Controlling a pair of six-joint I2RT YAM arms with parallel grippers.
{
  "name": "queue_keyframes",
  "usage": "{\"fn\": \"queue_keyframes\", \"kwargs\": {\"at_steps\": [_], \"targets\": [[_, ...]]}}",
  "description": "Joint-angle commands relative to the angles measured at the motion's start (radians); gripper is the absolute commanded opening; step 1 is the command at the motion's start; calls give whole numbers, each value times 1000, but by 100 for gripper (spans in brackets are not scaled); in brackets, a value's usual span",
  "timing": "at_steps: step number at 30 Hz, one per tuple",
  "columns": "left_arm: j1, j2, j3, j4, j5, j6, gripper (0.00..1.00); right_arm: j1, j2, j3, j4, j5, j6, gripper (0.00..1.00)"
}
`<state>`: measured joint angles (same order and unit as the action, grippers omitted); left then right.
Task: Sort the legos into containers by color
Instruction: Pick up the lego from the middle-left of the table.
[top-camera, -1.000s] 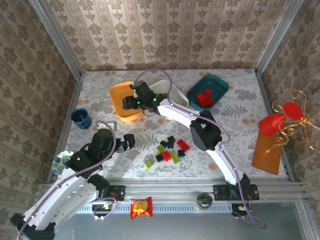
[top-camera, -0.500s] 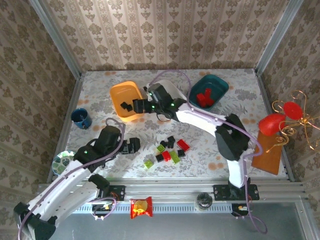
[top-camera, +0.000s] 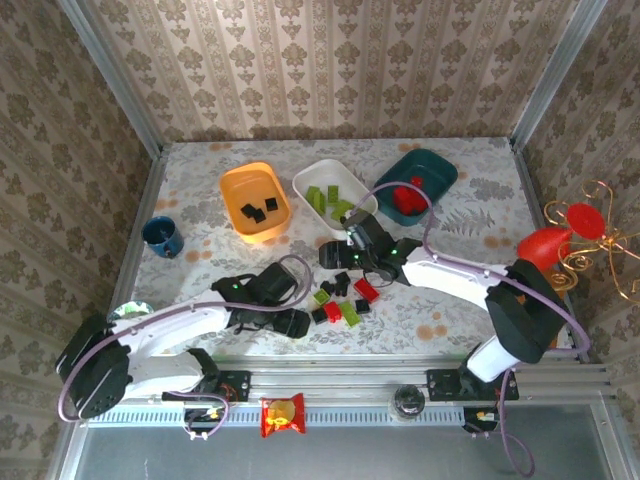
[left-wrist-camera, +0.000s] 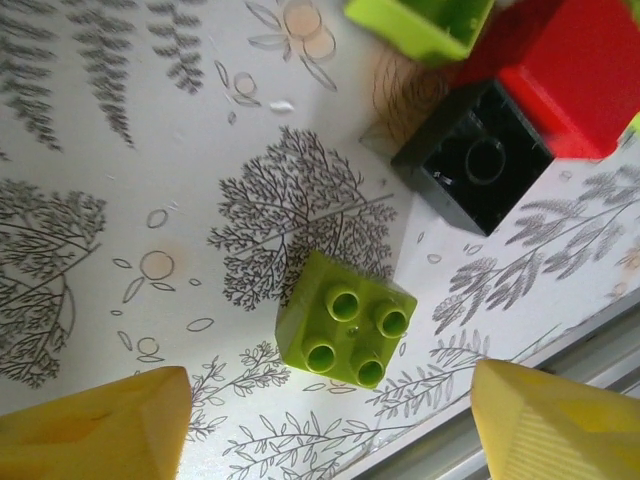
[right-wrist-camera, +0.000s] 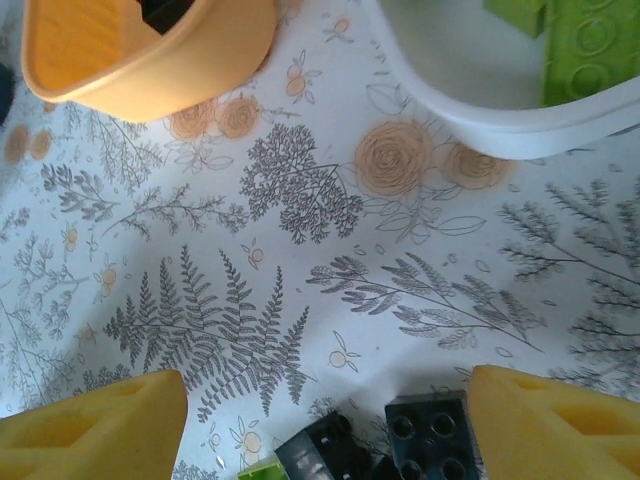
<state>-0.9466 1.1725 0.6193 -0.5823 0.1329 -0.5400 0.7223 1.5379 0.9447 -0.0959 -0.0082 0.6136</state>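
Orange tub (top-camera: 227, 195) holds black legos (top-camera: 258, 208), white tub (top-camera: 330, 174) green, teal tub (top-camera: 441, 166) red; loose legos (top-camera: 341, 299) lie nearby.

The left arm (top-camera: 160, 335) lies low and stretches out long toward its hand. Near the end the wrist tips down, so the left gripper (top-camera: 291, 323) points at the table. Its two yellow fingers (left-wrist-camera: 95, 425) are spread wide apart.

The right arm (top-camera: 450, 275) goes up from its base, bends sharply at the elbow (top-camera: 525, 305), and then reaches far across to its hand. The right gripper (top-camera: 336, 254) sits low and points ahead and down. Its two yellow fingertips (right-wrist-camera: 95, 420) are spread wide apart too. The two hands are near each other but do not touch.
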Motion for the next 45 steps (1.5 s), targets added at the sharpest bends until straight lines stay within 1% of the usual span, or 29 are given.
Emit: {"fn": "queue_keyframes", "kwargs": {"at_steps": [1, 6, 10, 14, 15, 17, 24, 28, 34, 40, 43, 45], "targets": [[-29, 63, 41, 4, -29, 38, 73, -11, -63, -28, 15, 40, 33, 76], [-77, 167, 85, 19, -59, 58, 73, -22, -105, -68, 20, 59, 40, 76], [-82, 229, 107, 10, -79, 64, 67, -36, -133, -91, 19, 65, 43, 76], [-88, 267, 113, 19, -86, 70, 60, -53, -140, -108, 12, 73, 41, 76], [-90, 272, 115, 19, -87, 72, 58, -57, -167, -111, 11, 73, 40, 76], [-95, 279, 117, 21, -93, 74, 55, -69, -174, -116, 9, 77, 41, 76], [-113, 299, 120, 19, -108, 87, 54, -89, -182, -125, 8, 91, 54, 77], [-114, 294, 116, 22, -117, 84, 44, -95, -183, -132, 5, 102, 62, 77], [-113, 266, 109, 14, -140, 76, 37, -101, -186, -136, 1, 104, 66, 77], [-100, 207, 109, -3, -160, 55, 32, -103, -179, -135, 7, 105, 72, 77], [-68, 150, 121, -22, -167, 50, 31, -104, -184, -136, 8, 108, 77, 77], [-30, 101, 144, -34, -184, 57, 31, -104, -194, -142, 8, 114, 81, 77]]}}
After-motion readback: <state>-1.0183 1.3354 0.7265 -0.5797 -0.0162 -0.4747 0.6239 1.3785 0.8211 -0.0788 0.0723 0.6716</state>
